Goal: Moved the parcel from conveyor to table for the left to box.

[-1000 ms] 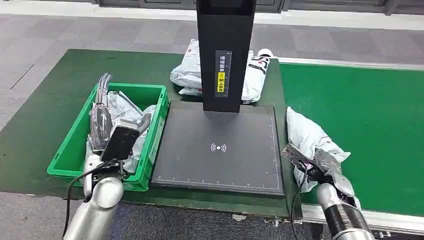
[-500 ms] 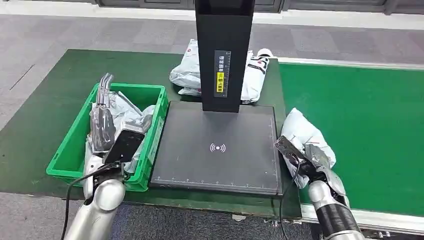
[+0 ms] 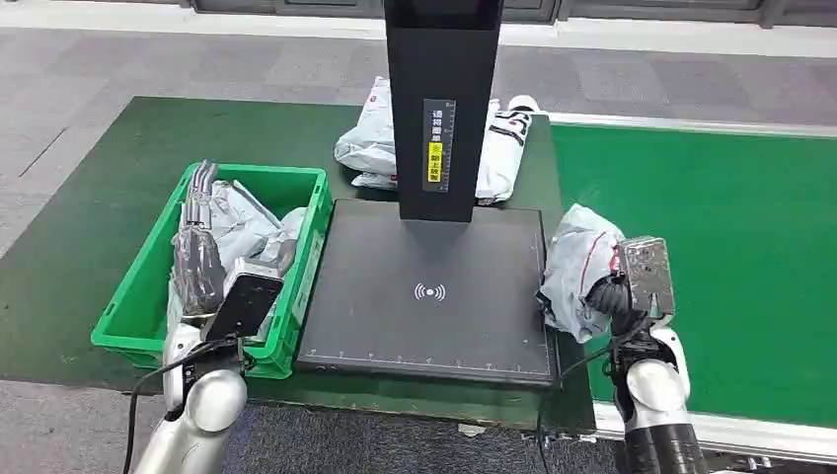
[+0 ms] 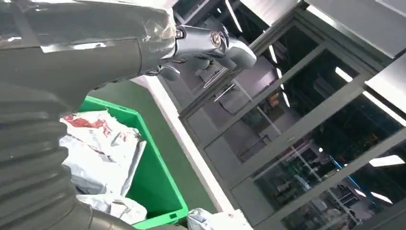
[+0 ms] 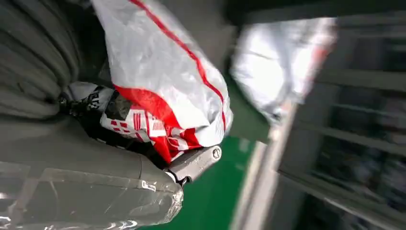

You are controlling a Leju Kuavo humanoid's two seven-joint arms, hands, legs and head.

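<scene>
My right hand [image 3: 614, 294] grips a crumpled white parcel [image 3: 577, 267] with red marks at the right edge of the black scanner pad [image 3: 430, 292], beside the green conveyor belt [image 3: 711, 237]. The right wrist view shows the same parcel [image 5: 158, 76] pressed against my right hand [image 5: 86, 158], its thumb tip under the red-printed end. My left hand [image 3: 200, 247] hangs over the green box [image 3: 133, 296] with its fingers straight and nothing in them; the left wrist view shows that hand [image 4: 143, 43] above the box [image 4: 153, 191].
Several white parcels [image 3: 242, 222] lie in the green box. More parcels [image 3: 498, 143] sit behind the tall black scanner post [image 3: 441, 99]. The green table [image 3: 89, 197] ends at grey floor on the left and near side.
My right hand has lifted the parcel off the conveyor edge and carried it left to the pad's right rim, bunching it up. The left hand has dropped slightly over the box.
</scene>
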